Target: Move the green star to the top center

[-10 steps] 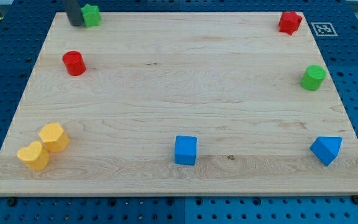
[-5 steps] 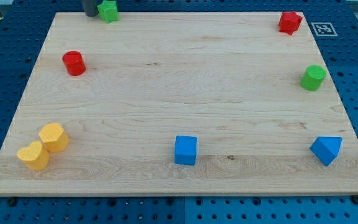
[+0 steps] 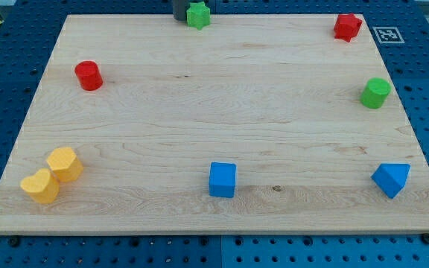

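The green star [image 3: 197,15] sits at the board's top edge, a little left of the middle. My tip [image 3: 180,18] is a dark rod end right against the star's left side, touching it. Only the rod's lowest part shows; the rest is cut off by the view's top.
A red cylinder [image 3: 89,75] is at the upper left, a red star [image 3: 347,27] at the top right, a green cylinder [image 3: 375,93] at the right. Two yellow blocks [image 3: 51,176] sit at the lower left, a blue cube [image 3: 223,179] at the bottom middle, a blue wedge-shaped block [image 3: 391,179] at the lower right.
My tip has slid to the right along the top edge, pushing the green star from the top left corner towards the middle. No other block moved.
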Controlling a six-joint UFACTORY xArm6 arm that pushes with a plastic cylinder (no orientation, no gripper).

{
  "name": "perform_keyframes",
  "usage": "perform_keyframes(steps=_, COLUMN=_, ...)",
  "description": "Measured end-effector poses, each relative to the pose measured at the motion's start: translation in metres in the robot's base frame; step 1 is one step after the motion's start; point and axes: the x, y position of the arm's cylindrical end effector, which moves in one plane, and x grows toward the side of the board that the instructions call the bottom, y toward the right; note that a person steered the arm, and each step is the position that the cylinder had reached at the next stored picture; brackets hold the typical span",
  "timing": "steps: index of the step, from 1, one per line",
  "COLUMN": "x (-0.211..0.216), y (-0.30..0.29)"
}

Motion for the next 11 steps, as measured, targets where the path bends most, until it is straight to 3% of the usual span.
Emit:
perform_keyframes(steps=2, x=0.001, y=0.046)
perform_keyframes(steps=4, x=0.031, y=-0.003)
perform_keyframes(steps=6, x=0.113, y=-0.006)
perform_keyframes(steps=10, x=0.330, y=-0.004)
perform_keyframes(steps=11, x=0.343, y=-0.004)
